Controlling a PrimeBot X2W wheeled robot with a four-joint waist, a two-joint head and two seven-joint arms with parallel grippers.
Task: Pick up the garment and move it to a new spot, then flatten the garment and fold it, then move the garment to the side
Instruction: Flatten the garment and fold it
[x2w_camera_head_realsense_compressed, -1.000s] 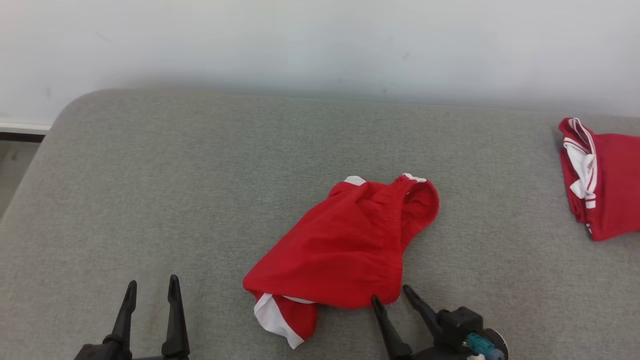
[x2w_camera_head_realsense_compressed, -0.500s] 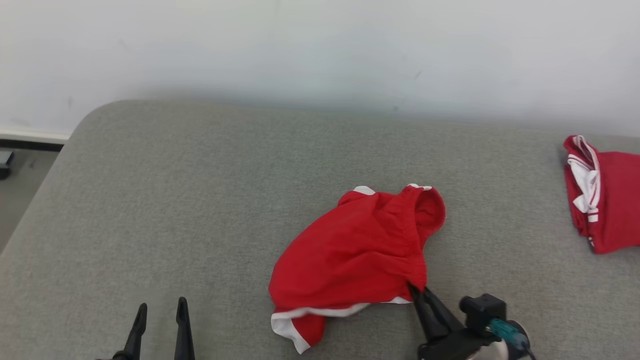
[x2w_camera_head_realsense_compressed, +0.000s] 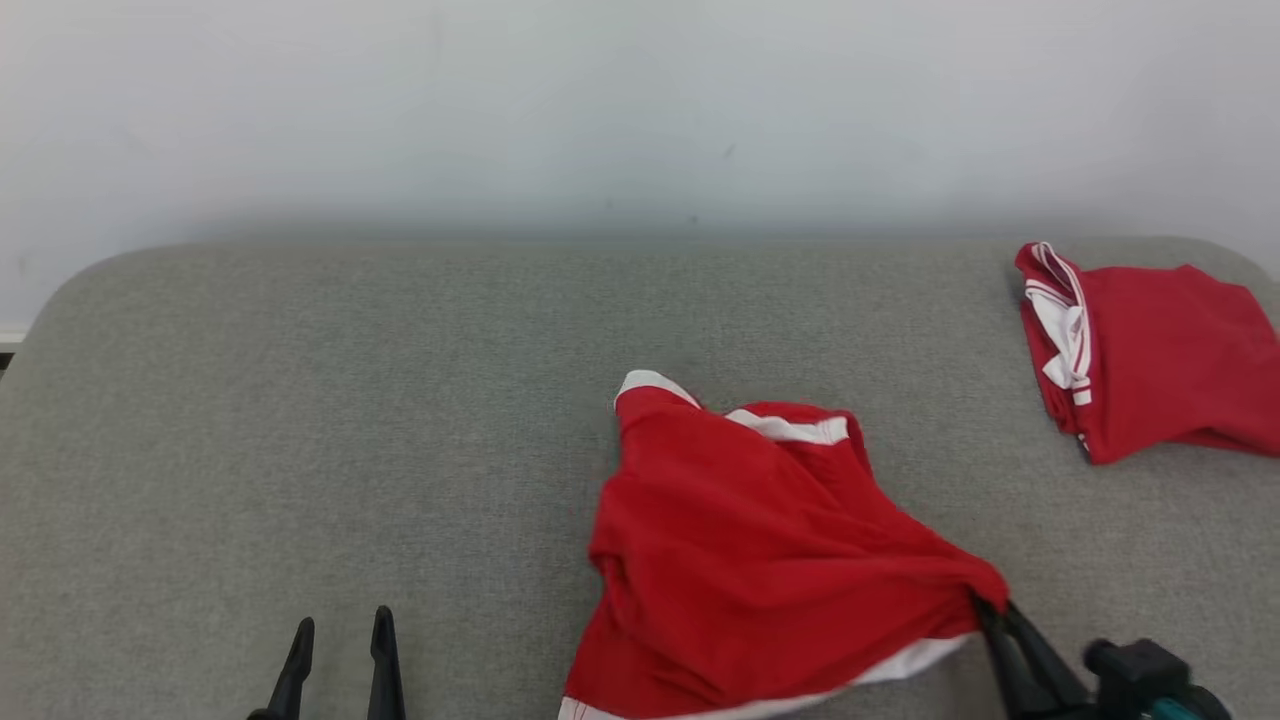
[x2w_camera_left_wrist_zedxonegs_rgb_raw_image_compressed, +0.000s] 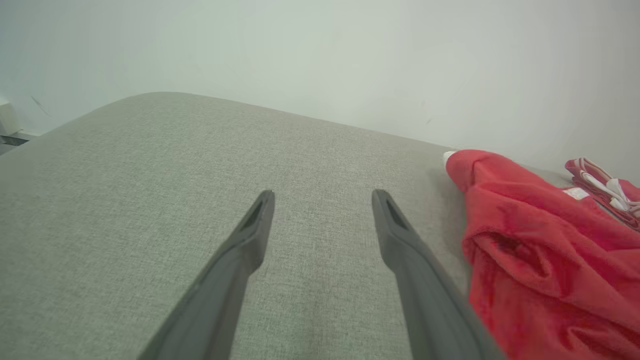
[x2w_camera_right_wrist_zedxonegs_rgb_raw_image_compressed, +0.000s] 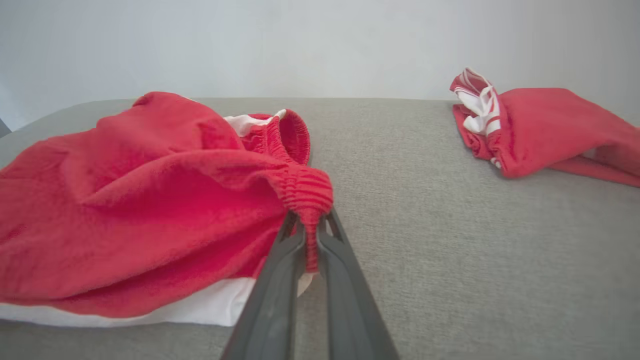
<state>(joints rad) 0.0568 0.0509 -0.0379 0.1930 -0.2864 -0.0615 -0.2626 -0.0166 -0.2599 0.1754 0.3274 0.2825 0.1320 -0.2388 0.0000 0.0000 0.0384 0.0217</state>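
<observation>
The garment (x2w_camera_head_realsense_compressed: 760, 550) is a pair of red shorts with white trim, lying crumpled on the grey cushioned surface (x2w_camera_head_realsense_compressed: 350, 420) in front of me. My right gripper (x2w_camera_head_realsense_compressed: 990, 608) is shut on its elastic waistband at the lower right corner; the right wrist view shows the gathered waistband (x2w_camera_right_wrist_zedxonegs_rgb_raw_image_compressed: 307, 192) pinched between the two fingers of the right gripper (x2w_camera_right_wrist_zedxonegs_rgb_raw_image_compressed: 311, 225). The cloth is pulled taut toward that grip. Down at the lower left, my left gripper (x2w_camera_head_realsense_compressed: 340, 630) stands open over bare cushion, with the garment (x2w_camera_left_wrist_zedxonegs_rgb_raw_image_compressed: 545, 250) off to its right in the left wrist view, where the left gripper (x2w_camera_left_wrist_zedxonegs_rgb_raw_image_compressed: 322, 197) holds nothing.
A second red item with white striped trim (x2w_camera_head_realsense_compressed: 1150, 345) lies folded at the far right of the cushion, also seen as a folded red item (x2w_camera_right_wrist_zedxonegs_rgb_raw_image_compressed: 540, 125) in the right wrist view. A pale wall (x2w_camera_head_realsense_compressed: 640, 100) runs behind the cushion's rounded back edge.
My right gripper shut on the garment's waistband and dragged that corner right and toward me, stretching the cloth. The head camera has shifted. The left gripper stayed open.
</observation>
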